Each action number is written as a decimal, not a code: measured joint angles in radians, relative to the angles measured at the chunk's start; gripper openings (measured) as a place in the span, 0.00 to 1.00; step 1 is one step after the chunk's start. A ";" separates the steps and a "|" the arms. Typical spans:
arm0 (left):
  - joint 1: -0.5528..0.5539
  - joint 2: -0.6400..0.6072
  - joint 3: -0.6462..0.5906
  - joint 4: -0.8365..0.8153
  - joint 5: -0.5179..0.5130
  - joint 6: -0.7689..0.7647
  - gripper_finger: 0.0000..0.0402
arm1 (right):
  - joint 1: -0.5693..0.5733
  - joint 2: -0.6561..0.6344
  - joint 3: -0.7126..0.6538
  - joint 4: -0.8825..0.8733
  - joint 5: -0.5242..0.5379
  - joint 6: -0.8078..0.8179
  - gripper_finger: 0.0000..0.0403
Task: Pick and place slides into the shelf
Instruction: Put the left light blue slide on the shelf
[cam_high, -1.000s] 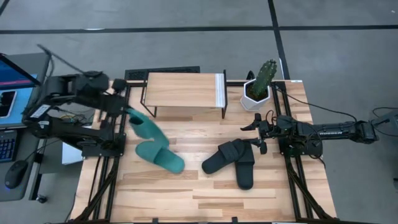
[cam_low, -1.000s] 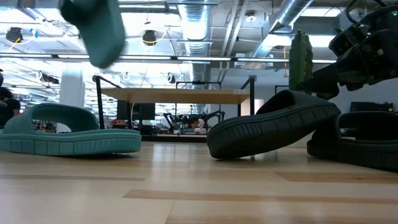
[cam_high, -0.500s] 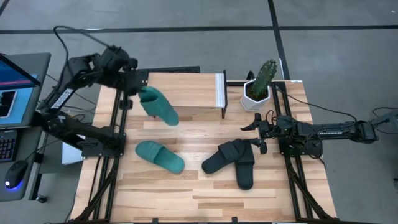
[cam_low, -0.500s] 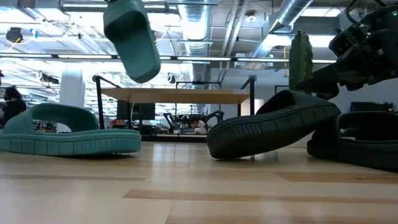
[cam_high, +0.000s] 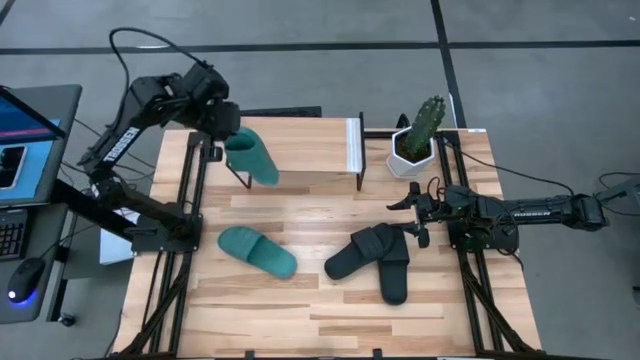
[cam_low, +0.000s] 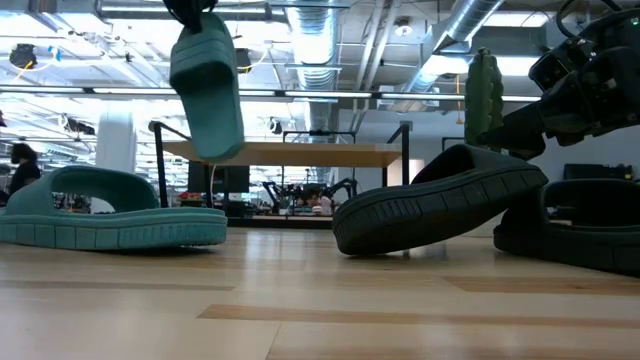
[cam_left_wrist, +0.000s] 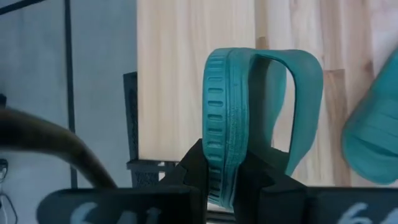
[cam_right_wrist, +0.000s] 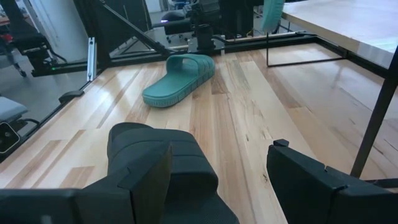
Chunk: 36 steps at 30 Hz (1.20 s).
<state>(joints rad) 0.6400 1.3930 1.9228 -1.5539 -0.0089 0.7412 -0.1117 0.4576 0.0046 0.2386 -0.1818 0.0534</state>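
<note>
My left gripper (cam_high: 222, 138) is shut on a teal slide (cam_high: 253, 159) that hangs over the left end of the shelf (cam_high: 300, 145), high above the table in the low view (cam_low: 207, 88). The second teal slide (cam_high: 258, 251) lies flat on the table's left half. The black pair sits right of centre: one black slide (cam_low: 440, 205) is tilted, its far side propped on the other black slide (cam_high: 394, 275). My right gripper (cam_high: 412, 207) waits open at the table's right edge, just right of the black pair; its fingers (cam_right_wrist: 163, 180) stand wide apart. My left gripper pinches one end of the teal slide's sole (cam_left_wrist: 222, 177) between its two fingers, one on each face of the sole. The fingers come from above, pointing down. The slide is lifted clear and hangs nearly upright below them, its strap (cam_left_wrist: 305, 106) bulging to one side.
A potted cactus (cam_high: 418, 135) stands at the far right, beside the shelf's right end. A laptop (cam_high: 20, 130) sits off the table's left. Bare wood (cam_high: 330, 320) lies along the near edge.
My left gripper has carried the teal slide from above the table's left side toward the far edge and the shelf's left end. The slide has swung from a slant into a nearly upright hang. The right arm has kept still.
</note>
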 joint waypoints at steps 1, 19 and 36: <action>0.008 -0.003 0.000 -0.004 -0.003 0.005 0.06 | 0.000 0.000 0.000 0.000 0.000 0.000 0.62; 0.118 0.067 0.060 0.002 0.034 0.065 0.06 | 0.000 0.000 0.000 0.000 0.000 0.000 0.62; 0.147 0.155 0.060 0.136 -0.088 0.081 0.10 | 0.000 0.000 0.000 0.000 0.000 0.000 0.62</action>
<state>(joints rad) 0.7866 1.5481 1.9831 -1.4182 -0.0968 0.8222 -0.1117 0.4577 0.0048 0.2386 -0.1818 0.0533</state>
